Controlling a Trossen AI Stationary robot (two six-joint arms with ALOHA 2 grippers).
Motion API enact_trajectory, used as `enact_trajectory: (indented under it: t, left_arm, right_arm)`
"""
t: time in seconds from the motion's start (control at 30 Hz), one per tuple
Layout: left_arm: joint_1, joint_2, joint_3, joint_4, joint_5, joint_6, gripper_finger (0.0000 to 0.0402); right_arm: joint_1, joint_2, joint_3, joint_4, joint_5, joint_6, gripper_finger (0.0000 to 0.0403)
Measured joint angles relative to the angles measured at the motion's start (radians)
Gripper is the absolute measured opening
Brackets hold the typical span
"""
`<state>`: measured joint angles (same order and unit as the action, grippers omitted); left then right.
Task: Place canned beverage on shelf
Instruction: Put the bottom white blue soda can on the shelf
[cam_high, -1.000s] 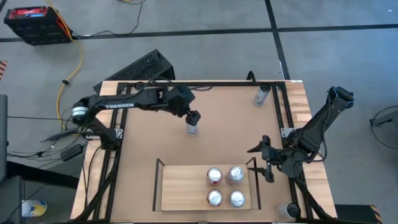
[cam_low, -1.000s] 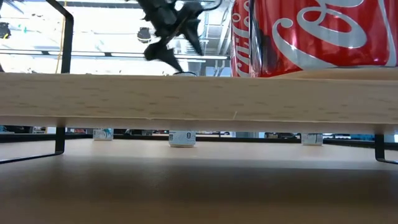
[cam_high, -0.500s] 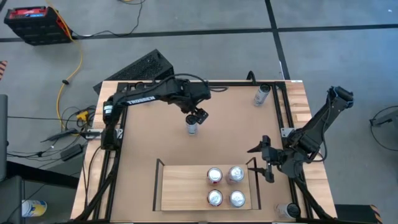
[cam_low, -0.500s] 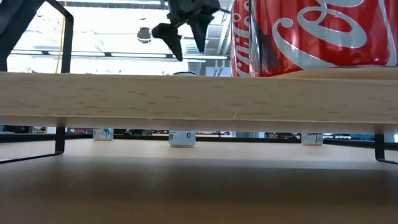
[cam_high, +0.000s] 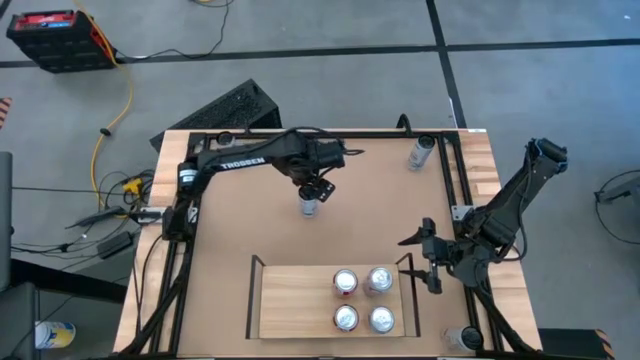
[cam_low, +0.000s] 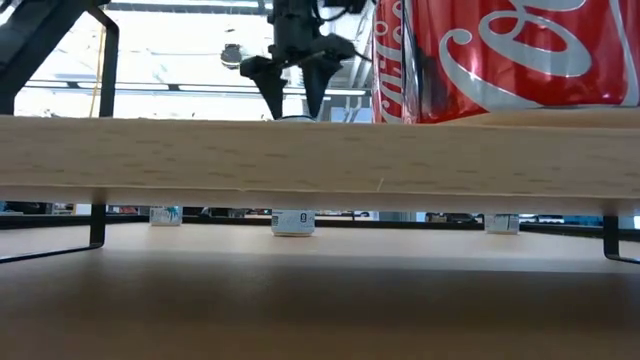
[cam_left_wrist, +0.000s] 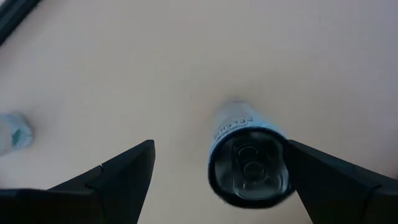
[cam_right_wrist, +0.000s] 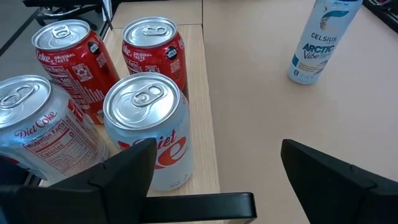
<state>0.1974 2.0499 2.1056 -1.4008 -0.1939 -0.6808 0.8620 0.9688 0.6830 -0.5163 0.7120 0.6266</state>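
Observation:
A slim silver-and-white can (cam_high: 309, 205) stands upright on the brown tabletop, a little far of the middle. My left gripper (cam_high: 317, 189) hangs open just above it, pointing almost straight down. In the left wrist view the can's top (cam_left_wrist: 250, 167) shows between the two fingers (cam_left_wrist: 121, 177), overlapping the right one's tip and apart from the left. The pale wood shelf (cam_high: 290, 305) lies at the near edge with several cans (cam_high: 362, 298) upright on its right half. My right gripper (cam_high: 428, 262) waits open beside the shelf's right end rail.
A Celsius can (cam_high: 420, 153) stands at the far right of the table, also seen as the Celsius can (cam_right_wrist: 317, 40). Another can (cam_high: 462, 340) stands at the near right corner. A black frame (cam_high: 300, 133) rims the table. The shelf's left half is bare wood.
My left arm has folded up, and its gripper has tipped from a slant to point almost straight down, shifting a little toward the table's right edge until it hangs over the slim can. It has stayed open. The can has not moved.

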Motion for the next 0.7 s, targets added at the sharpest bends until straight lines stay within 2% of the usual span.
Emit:
enact_trajectory:
  t: [0.7]
  left_arm:
    - [-0.003, 0.024, 0.000, 0.018, 0.029, 0.022, 0.0338]
  right_arm:
    - [-0.006, 0.000, 0.000, 0.000, -0.007, 0.002, 0.0369]
